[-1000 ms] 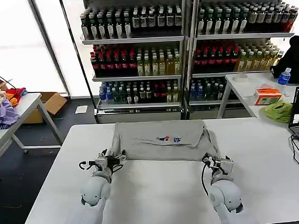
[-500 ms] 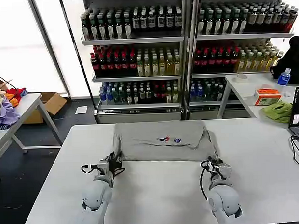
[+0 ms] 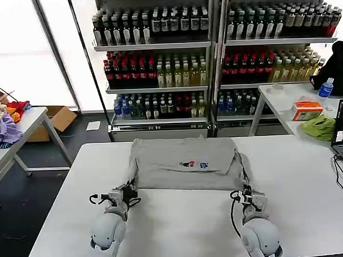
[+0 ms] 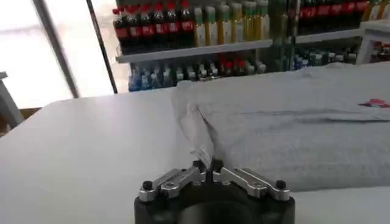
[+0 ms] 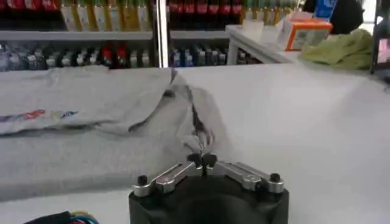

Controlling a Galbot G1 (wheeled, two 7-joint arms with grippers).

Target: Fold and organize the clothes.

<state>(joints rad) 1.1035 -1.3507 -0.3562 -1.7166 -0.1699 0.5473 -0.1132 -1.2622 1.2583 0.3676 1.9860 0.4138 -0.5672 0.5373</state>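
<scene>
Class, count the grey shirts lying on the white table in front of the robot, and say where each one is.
1. The grey shirt lies folded across the far middle of the white table, both grippers at its near corners; another could be hidden underneath.

A white table (image 3: 308, 180) stands in front. Behind it are tall shelves (image 3: 213, 45) full of drink bottles (image 3: 152, 73) in rows. At the right, a second table (image 3: 283, 102) carries an orange box (image 3: 307, 109), a lime-green cloth (image 3: 319, 127) and a blue-capped bottle (image 3: 325, 88). At the left, coloured garments (image 3: 5, 120) lie on a side table, and a cardboard box (image 3: 57, 118) sits on the floor.
</scene>
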